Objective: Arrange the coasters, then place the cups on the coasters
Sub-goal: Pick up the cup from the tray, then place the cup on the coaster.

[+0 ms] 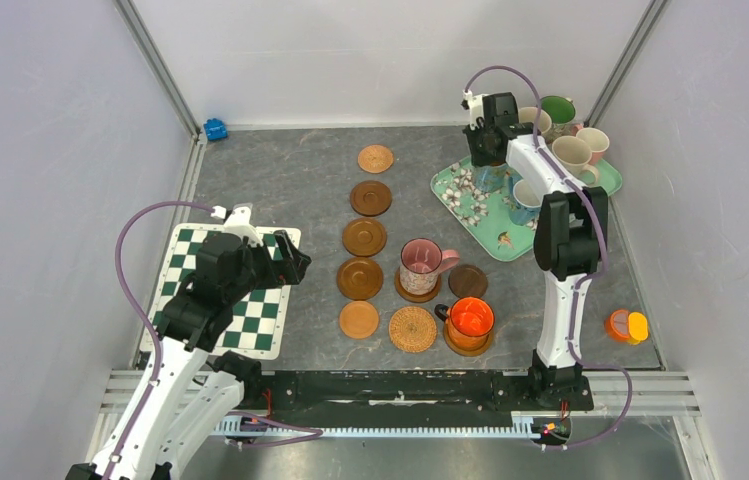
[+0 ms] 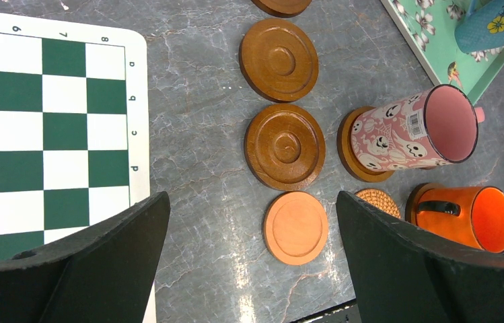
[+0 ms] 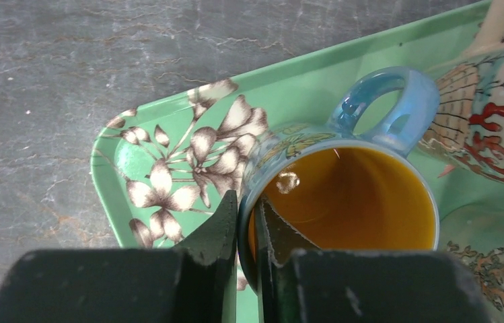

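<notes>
Between the fingers of my right gripper (image 3: 245,232) sits the rim of the blue cup (image 3: 356,202), pinched one finger inside, one outside, so it should lift upright; beneath it, the tray (image 3: 289,64); well back toward my base, bare coasters (image 1: 363,237) await cups; my left gripper (image 2: 252,198) hangs wide open, empty, beside them.

Right gripper (image 3: 247,210) pinched on the nearest rim of a blue cup (image 3: 350,202), one finger inside its yellow interior, one outside, handle (image 3: 387,101) beyond the claw, mint floral tray (image 3: 168,114) beneath, cream patterned cup (image 3: 498,114) far right, grey table (image 3: 67,67) left and beyond.
</notes>
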Robot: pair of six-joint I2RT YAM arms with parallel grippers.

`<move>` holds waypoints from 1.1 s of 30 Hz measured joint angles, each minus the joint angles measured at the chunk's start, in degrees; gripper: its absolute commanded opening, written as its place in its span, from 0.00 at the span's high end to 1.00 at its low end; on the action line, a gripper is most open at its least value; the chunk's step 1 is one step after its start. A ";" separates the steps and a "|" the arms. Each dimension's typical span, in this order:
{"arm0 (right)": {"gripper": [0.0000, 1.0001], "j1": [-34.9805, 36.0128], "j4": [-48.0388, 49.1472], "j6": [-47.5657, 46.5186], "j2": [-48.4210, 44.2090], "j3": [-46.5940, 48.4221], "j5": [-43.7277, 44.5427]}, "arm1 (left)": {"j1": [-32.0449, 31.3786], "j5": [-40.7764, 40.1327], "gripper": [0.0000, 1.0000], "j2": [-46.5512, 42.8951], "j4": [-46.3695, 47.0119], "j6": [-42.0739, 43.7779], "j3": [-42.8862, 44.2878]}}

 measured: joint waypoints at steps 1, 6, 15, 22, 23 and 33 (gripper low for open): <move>1.00 0.00 -0.26 -0.07 0.02 0.04 -0.39 | 0.00 -0.02 0.00 0.00 0.00 0.00 0.00; 1.00 0.50 -0.98 -0.33 -0.13 0.28 -2.25 | 0.00 -0.02 0.00 -0.07 0.00 0.00 0.00; 1.00 4.85 -4.33 -1.40 -6.78 0.28 -2.95 | 0.00 0.00 0.00 -0.68 0.00 0.00 0.00; 1.00 12.52 -3.04 -3.23 -22.64 -5.46 -3.56 | 0.00 0.04 0.00 -0.70 0.02 0.00 0.00; 1.00 13.73 -3.06 -3.50 -24.17 -5.95 -3.78 | 0.00 0.04 0.00 -0.70 0.00 0.00 0.00; 1.00 30.67 -3.19 -8.39 -33.18 -11.13 -6.64 | 0.00 -0.02 0.00 -1.25 0.00 0.00 0.00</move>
